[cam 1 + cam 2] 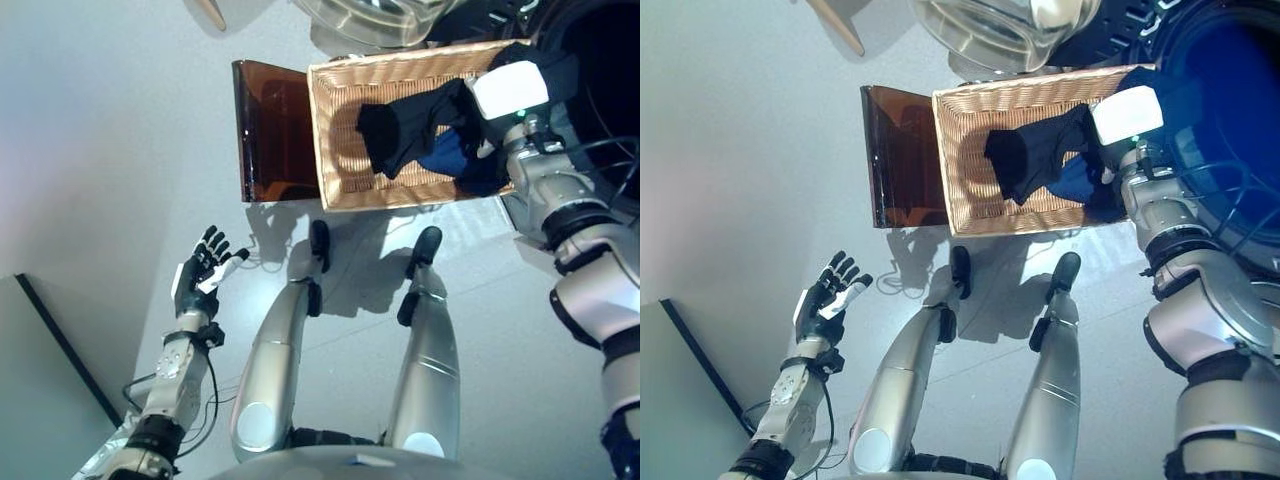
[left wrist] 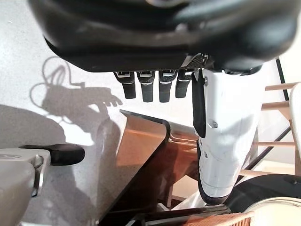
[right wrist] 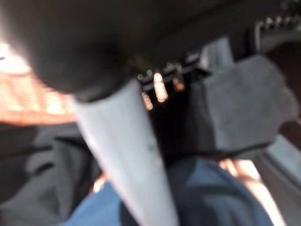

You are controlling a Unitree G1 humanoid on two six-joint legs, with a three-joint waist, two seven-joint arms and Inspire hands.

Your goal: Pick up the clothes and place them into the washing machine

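Note:
A shallow wicker basket (image 1: 340, 140) rests by a low dark brown box (image 1: 265, 130) beside the washing machine (image 1: 1230, 120). A black garment (image 1: 400, 130) and a blue garment (image 1: 450, 155) are in the basket. My right hand (image 3: 127, 155) reaches into the basket's right end and is still open around the black garment, which lies in the wicker. In the right wrist view dark cloth (image 3: 244, 103) sits between its thumb and fingers, with blue cloth (image 3: 211, 197) below. My left hand (image 1: 200, 275) is open and empty above the floor at lower left, far from the basket.
The machine's open glass door (image 1: 1000, 30) hangs above the basket's far side. A wooden leg (image 1: 210, 12) shows at the top left. A dark-edged panel (image 1: 60, 350) runs along the lower left. Grey floor spreads to the left of the box.

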